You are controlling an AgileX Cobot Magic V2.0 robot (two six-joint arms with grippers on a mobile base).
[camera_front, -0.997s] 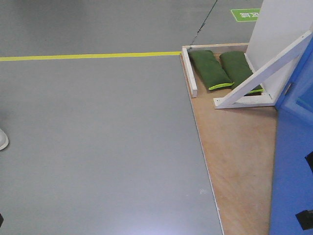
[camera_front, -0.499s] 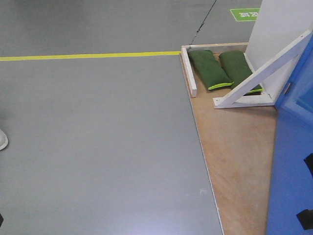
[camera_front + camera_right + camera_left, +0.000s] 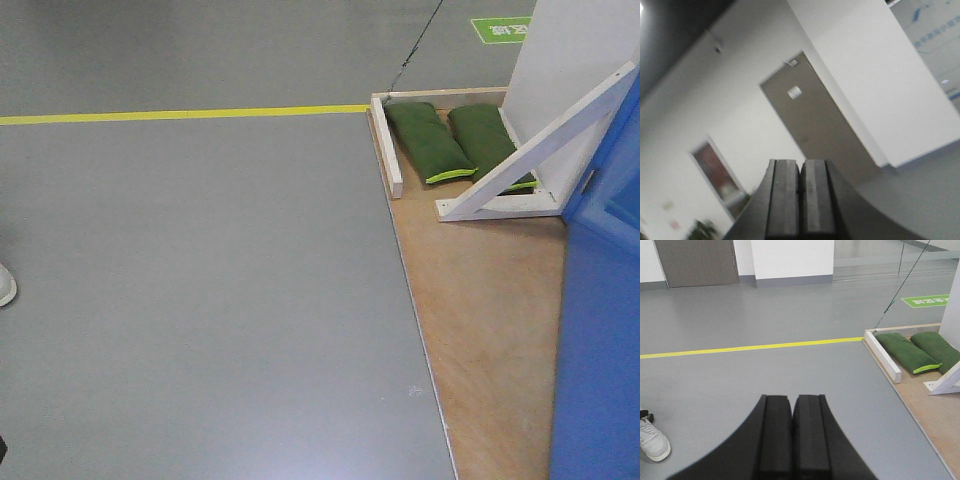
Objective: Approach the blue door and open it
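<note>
Door: I see the tall glossy bright-blue door panel (image 3: 600,330) at the far right edge of the front view, standing on the pale plywood base board (image 3: 480,290). Its handle is out of frame.
Stand: a slanted white wooden brace (image 3: 545,140) props the frame beside the door. Two dark-green sandbags (image 3: 428,140) lie on the board next to it, I judge as ballast against tipping.
Left tool: the black padded left tool (image 3: 792,430) has its pads pressed together with nothing between them. It is aimed low over the grey floor, tucked for driving, I think.
Right tool: the black padded right tool (image 3: 801,200) is likewise closed and empty, tilted up at a far wall.
Stage: right arm drawn back from the door, I reckon; the door sits off to my right, and no arm is near it.
Risk: the board's raised edge under my wheels.
</note>
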